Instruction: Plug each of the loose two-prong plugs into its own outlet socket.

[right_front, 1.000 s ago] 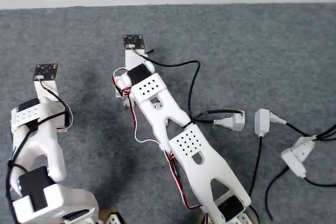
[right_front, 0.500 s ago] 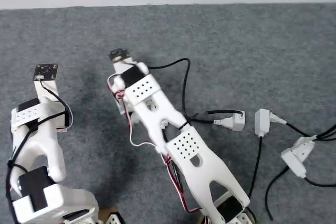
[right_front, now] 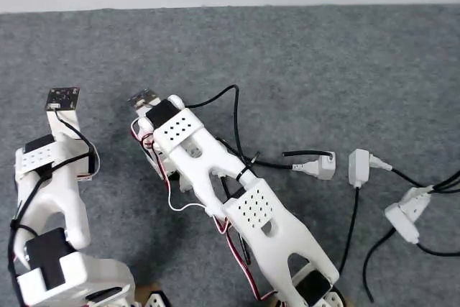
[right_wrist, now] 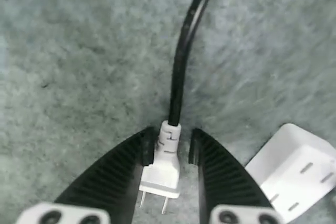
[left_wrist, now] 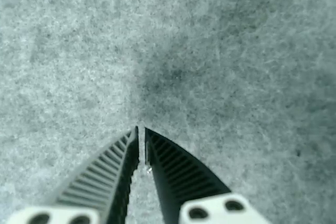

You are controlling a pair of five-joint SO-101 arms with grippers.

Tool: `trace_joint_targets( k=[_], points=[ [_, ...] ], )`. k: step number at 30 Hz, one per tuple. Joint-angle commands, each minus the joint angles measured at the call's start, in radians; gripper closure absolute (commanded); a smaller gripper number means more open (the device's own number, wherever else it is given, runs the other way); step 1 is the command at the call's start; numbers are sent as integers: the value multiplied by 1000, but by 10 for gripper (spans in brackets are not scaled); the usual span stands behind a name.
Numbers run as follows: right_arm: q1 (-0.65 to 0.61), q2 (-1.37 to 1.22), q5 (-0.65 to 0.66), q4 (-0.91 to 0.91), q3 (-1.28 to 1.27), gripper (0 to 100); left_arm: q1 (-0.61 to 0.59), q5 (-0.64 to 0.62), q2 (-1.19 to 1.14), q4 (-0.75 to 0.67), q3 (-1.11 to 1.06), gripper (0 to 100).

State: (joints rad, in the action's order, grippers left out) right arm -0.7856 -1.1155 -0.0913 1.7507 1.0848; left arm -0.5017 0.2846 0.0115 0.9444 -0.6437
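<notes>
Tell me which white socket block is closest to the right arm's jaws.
The socket block beside the plug between those jaws, slots showing. The other white blocks lie far off at the table's right side.

Matt, fuzzy carpet (right_front: 359,55); smooth white plastic plug (right_wrist: 160,174).

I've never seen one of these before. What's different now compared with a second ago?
The right arm swung its wrist toward the left of the high view, closer to the left arm, and the black cable looped off it shifted along. The left arm kept still. The white plug, the socket block beside it and the white piece near the right edge lie where they were.
</notes>
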Motion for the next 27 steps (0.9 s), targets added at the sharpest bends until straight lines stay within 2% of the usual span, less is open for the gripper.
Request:
trace_joint_targets(
  k=[1,5,8,14,20,27],
  points=[
    [1,-8,15,2,-3,894,6,12,6,6,39,988],
    [-15,-19,48,2,-3,909,6,12,6,6,39,988],
    [-13,-21,49,4,-3,998,6,12,6,6,39,988],
    [-13,70,51,53,49,991,11,12,5,8,41,988],
    [1,449,49,51,-184,991,78,23,-40,64,81,988],
    [-1,1001,48,-18,-626,991,101,57,-365,361,453,989]
  ],
)
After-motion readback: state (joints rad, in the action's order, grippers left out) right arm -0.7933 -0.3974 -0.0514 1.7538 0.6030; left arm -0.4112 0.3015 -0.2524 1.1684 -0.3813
